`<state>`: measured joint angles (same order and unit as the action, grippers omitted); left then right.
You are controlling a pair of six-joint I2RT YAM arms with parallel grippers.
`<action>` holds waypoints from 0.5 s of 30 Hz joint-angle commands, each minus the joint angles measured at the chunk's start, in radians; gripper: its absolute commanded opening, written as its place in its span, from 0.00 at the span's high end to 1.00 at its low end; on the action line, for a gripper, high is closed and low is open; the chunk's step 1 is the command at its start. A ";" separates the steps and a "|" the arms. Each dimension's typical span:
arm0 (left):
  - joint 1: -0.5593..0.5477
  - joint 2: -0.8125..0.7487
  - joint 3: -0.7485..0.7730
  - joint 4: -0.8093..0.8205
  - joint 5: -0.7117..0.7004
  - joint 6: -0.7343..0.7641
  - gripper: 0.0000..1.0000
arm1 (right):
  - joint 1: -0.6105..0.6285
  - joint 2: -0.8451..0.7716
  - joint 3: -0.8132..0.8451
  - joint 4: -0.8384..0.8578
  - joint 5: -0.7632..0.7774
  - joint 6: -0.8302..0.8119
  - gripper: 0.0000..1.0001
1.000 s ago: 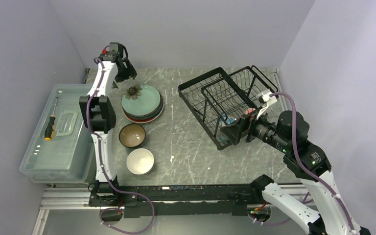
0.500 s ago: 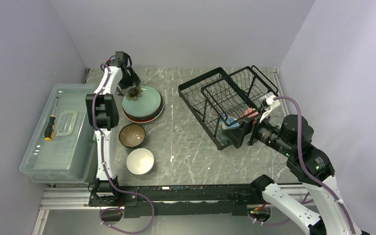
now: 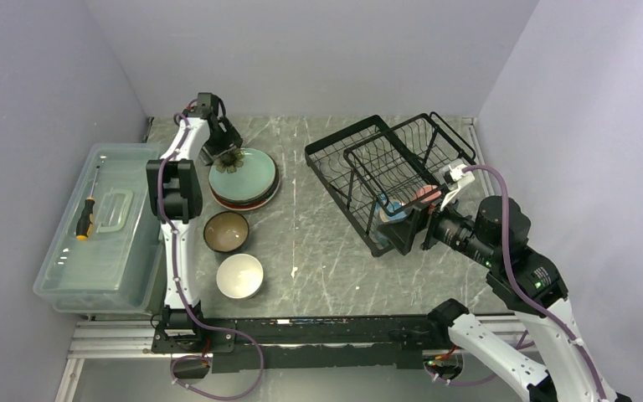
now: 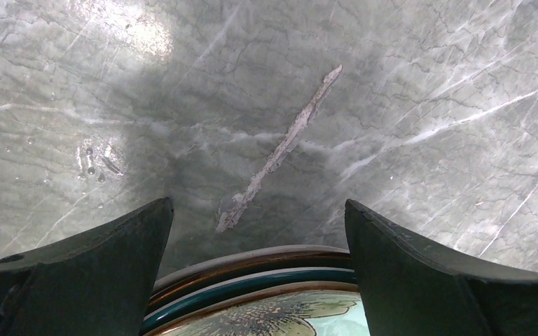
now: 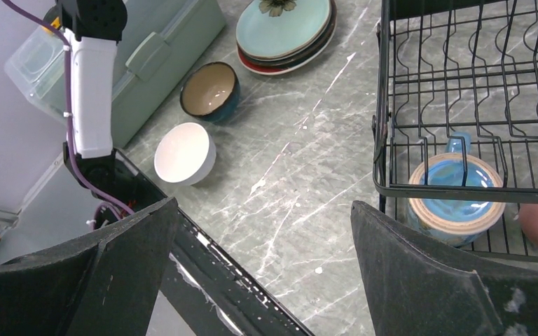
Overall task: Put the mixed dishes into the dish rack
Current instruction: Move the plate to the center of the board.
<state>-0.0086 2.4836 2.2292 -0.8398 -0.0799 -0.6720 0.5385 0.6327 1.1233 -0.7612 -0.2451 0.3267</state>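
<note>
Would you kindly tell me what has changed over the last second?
The left gripper came down from behind the plate stack to its far rim, open. The right gripper, open, barely shifted at the dish rack. The brown bowl and white bowl stayed put.

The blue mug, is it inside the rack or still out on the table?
Inside. In the right wrist view the blue mug sits on the dish rack's wire floor, behind its front bar.
</note>
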 commanded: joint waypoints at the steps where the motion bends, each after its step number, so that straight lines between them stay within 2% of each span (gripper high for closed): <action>1: -0.012 -0.006 -0.071 -0.037 0.071 0.013 0.01 | 0.003 -0.003 -0.011 0.053 -0.016 0.018 0.04; 15: -0.075 -0.041 -0.131 -0.074 0.159 0.040 0.00 | 0.003 0.014 -0.046 0.097 -0.044 0.046 0.04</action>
<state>-0.0200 2.4310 2.1349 -0.7860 -0.0460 -0.6281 0.5385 0.6384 1.0824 -0.7280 -0.2718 0.3523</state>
